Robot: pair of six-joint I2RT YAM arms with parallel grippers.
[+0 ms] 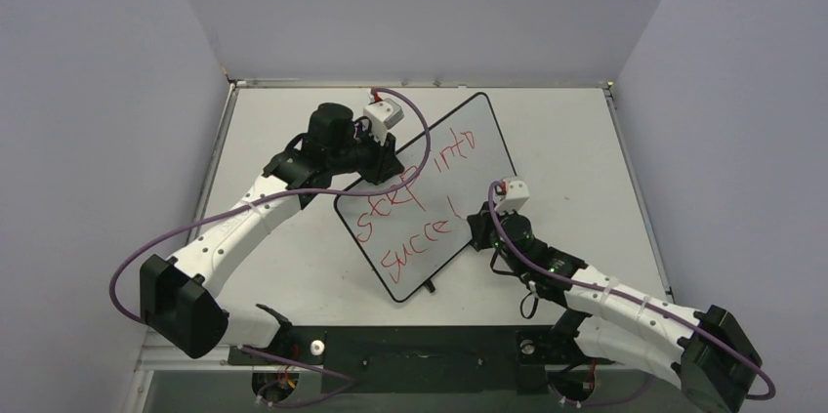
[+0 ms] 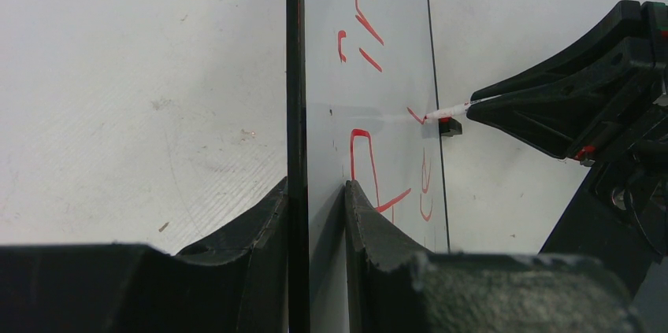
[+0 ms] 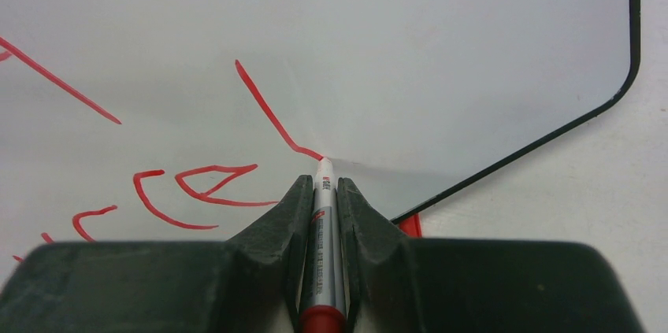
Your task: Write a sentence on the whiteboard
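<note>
Held up at a slant over the pale table point(image 1: 586, 140), the whiteboard point(image 1: 478, 184) sits in the middle of the workspace, between the two arms. One rounded corner points to the far side and another to the near side. The sentence point(image 1: 410, 203) runs across it in uneven red strokes, rising from near left to far right. The upper line reads "step into". The lower line so far reads roughly "succe", followed by a long slanted stroke.

The left gripper point(image 2: 315, 191) reaches in from the far left and is clenched on the board's thin black frame. In the left wrist view one finger point(image 2: 264, 219) lies on the outer side of the frame and the other on the white face, with the board's edge running straight up between them.

The right gripper point(image 3: 319, 183) comes in from the near right and is clamped tight around a marker point(image 3: 324, 223). The marker has a silvery barrel with a red band at its near end and lies in the groove between the two fingers. Its pale tip touches the board at the low end of that slanted red stroke, just inside the right-hand frame and close to a rounded corner. In the left wrist view the same tip meets the board right beside a small black foot point(image 2: 450, 127) on the frame.
</note>
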